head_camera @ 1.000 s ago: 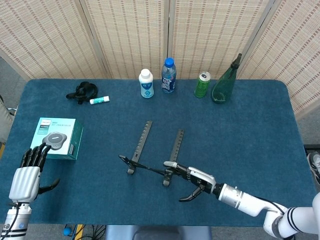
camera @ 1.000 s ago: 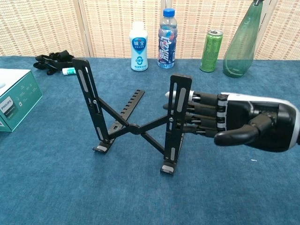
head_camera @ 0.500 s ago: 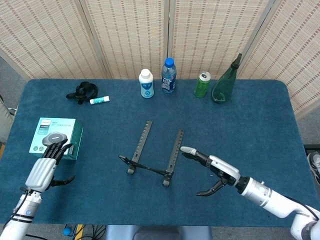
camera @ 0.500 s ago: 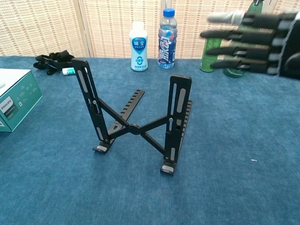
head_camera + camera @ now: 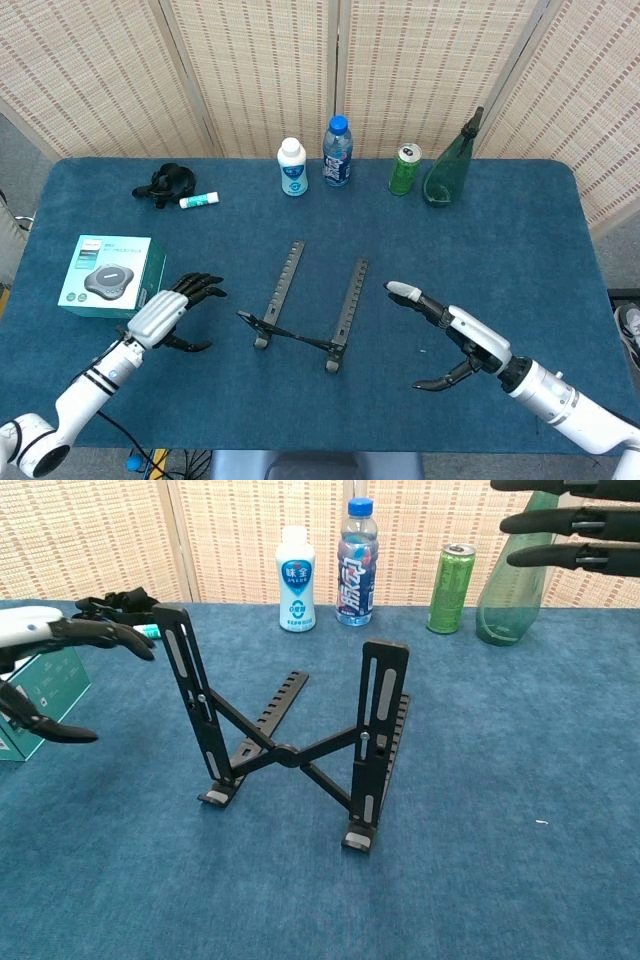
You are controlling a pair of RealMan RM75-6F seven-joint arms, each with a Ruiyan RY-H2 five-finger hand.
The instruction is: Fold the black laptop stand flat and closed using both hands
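Laptop stand (image 5: pixel 305 310) upright, unfolded on blue table (image 5: pixel 520 250). Left hand (image 5: pixel 172 310) and right hand (image 5: pixel 458 338) flank it, both apparently spread, holding nothing.

Right hand (image 5: pixel 570 525): chest view, only fingers show, palm cut at right edge. Left hand (image 5: pixel 45 665): cut at left edge. Teal box (image 5: pixel 40 690): partly hidden, print unreadable.
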